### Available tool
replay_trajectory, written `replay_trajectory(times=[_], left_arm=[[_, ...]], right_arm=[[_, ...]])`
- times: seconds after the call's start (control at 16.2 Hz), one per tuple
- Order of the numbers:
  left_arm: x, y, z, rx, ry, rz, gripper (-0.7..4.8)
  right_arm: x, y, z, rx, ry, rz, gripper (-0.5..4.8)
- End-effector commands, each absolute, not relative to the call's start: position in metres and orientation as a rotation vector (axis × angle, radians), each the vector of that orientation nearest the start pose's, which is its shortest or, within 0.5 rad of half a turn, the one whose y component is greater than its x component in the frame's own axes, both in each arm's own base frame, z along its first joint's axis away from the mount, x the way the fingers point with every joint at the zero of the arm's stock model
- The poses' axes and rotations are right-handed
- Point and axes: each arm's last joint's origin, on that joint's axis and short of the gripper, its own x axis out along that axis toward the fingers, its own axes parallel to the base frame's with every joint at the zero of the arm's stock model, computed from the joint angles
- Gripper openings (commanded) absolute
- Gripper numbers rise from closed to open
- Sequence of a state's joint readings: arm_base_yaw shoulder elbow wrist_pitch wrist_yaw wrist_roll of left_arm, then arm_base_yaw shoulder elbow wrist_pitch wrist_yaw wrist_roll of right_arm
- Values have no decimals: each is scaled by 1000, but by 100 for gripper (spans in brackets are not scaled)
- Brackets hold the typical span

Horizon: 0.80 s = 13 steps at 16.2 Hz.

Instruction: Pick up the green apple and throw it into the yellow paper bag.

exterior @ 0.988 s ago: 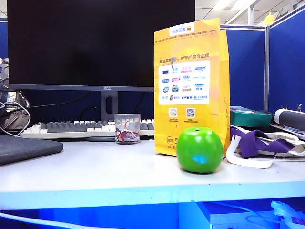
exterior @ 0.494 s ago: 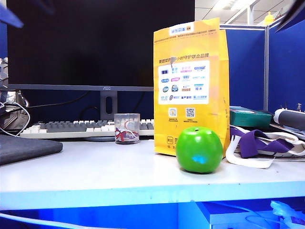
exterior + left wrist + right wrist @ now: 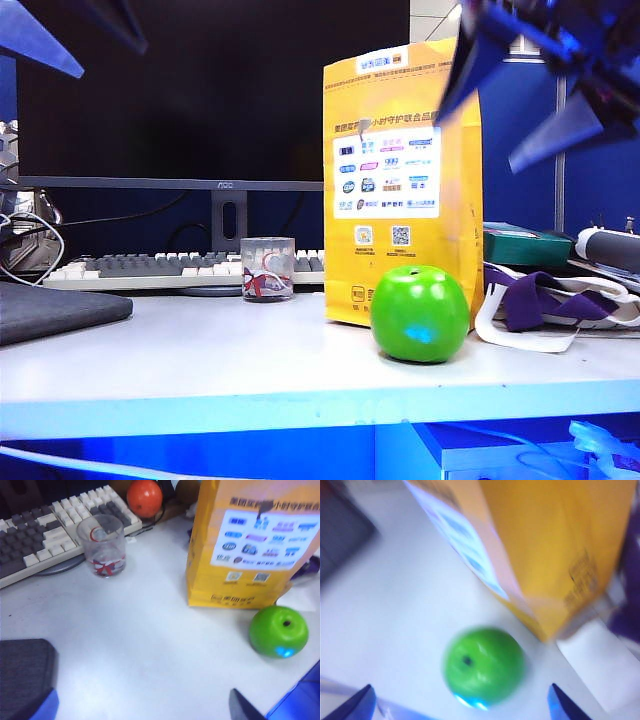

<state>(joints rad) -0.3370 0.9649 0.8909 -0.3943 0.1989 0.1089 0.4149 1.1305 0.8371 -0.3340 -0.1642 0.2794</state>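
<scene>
Bright cool overhead light, bluish cast, right wrist view motion-blurred throughout, right gripper (image 3: 535,85) smeared in exterior view, left wrist view sharp.

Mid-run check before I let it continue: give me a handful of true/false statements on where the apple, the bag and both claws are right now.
1. The green apple sits on the table in front of the yellow paper bag. True.
2. The right claw is shut on the apple. False: its fingers stand wide open, high in the air beside the bag's top, in the exterior view.
3. The bag lies on its side. False: it stands upright.
4. The left claw is high at the exterior view's upper left, far from the apple. True.
5. A glass cup stands in front of the keyboard. True.
6. The apple is already inside the bag. False: it rests outside on the table.
</scene>
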Motion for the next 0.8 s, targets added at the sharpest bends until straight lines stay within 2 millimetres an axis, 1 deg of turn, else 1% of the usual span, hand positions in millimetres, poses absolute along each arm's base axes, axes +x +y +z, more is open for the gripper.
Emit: replay_trajectory(times=[0.06, 0.31, 0.43, 0.62, 0.8], left_arm=[[189, -74, 320, 152, 448, -602, 460], [190, -75, 316, 156, 477, -628, 461], [191, -75, 315, 153, 480, -627, 461], [193, -76, 314, 150, 485, -636, 461], [194, -76, 313, 149, 490, -637, 461]], right_arm=[[221, 105, 272, 120, 746, 507, 479], [219, 105, 267, 29, 770, 552, 479], [220, 106, 265, 28, 777, 554, 479], [227, 109, 255, 21, 822, 550, 479], [238, 115, 241, 24, 856, 562, 479]])
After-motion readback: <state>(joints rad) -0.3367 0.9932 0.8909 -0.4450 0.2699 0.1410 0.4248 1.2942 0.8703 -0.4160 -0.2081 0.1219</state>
